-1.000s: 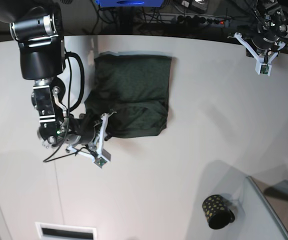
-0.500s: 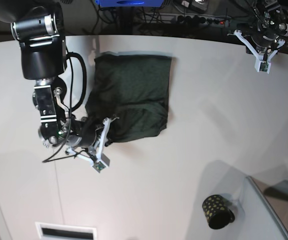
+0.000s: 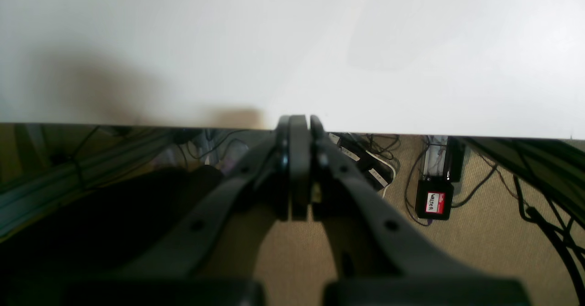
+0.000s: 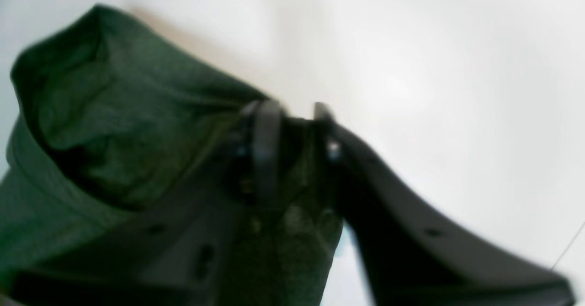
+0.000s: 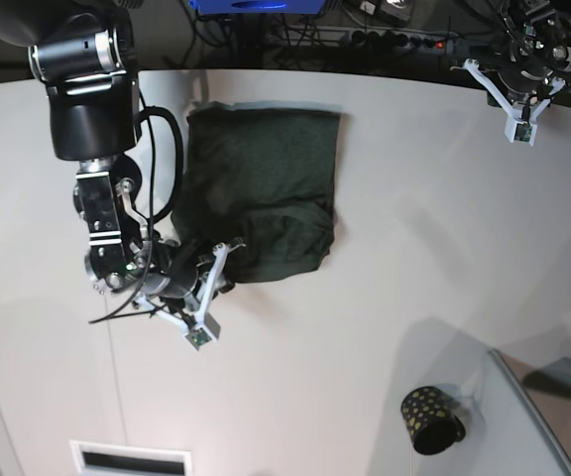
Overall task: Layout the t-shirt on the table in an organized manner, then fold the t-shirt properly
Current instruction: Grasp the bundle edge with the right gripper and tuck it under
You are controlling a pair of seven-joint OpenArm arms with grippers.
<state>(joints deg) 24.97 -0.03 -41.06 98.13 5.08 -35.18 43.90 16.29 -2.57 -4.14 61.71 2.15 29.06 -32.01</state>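
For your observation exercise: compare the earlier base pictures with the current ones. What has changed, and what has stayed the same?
The right gripper shifted slightly toward the near table edge and its jaws parted, loosening on the t-shirt corner. The left gripper stays shut at the far edge; the black cup is unmoved.

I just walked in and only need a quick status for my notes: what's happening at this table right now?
A two-armed robot is folding a dark green t-shirt on the white table. The shirt lies bunched into a rough rectangle. The right pincer is at its near edge, jaws parted with fabric between them. The left pincer is shut and empty, parked over the far table edge. A black dotted cup sits untouched.
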